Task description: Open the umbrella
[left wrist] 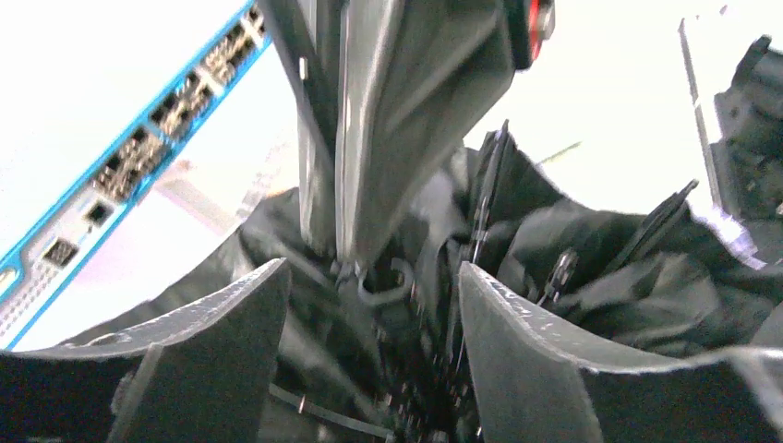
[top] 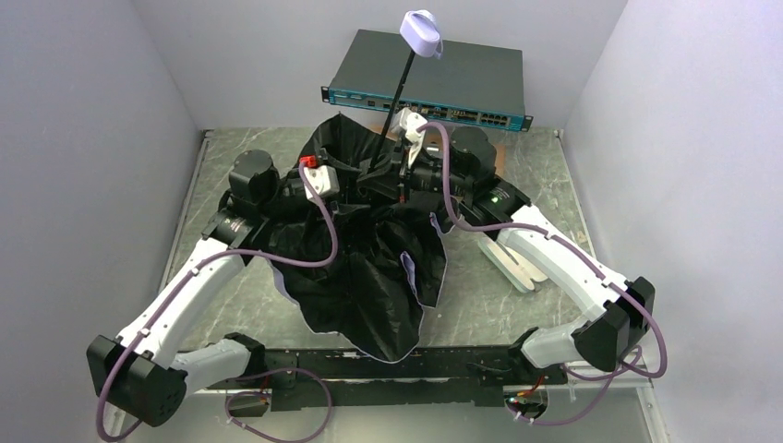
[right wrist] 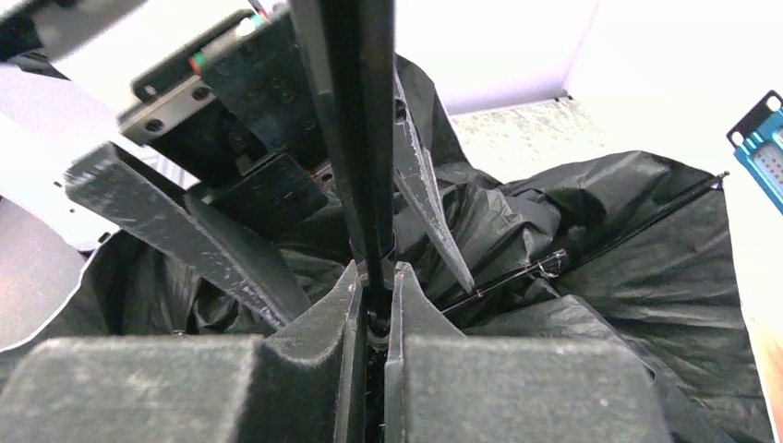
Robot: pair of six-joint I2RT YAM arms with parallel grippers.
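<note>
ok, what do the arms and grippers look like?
White link shells, black joint housings, a purple cable along each. The left arm has a red tab near the wrist; the right arm a green light. Both the left gripper and right gripper: dark grey wedge fingers, scuffed.

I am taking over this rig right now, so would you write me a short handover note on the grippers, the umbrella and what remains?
Right gripper: shut on the shaft, low down by the canopy.
Left gripper: open, fingers on either side of the shaft above the crumpled fabric, gripping nothing.
Umbrella: on the table, black lining up, fabric slack; the shaft tilts up toward the back, with the handle in the air.
Done: canopy loosened, shaft held.
Left: spread the canopy fully; it is not open yet.
</note>
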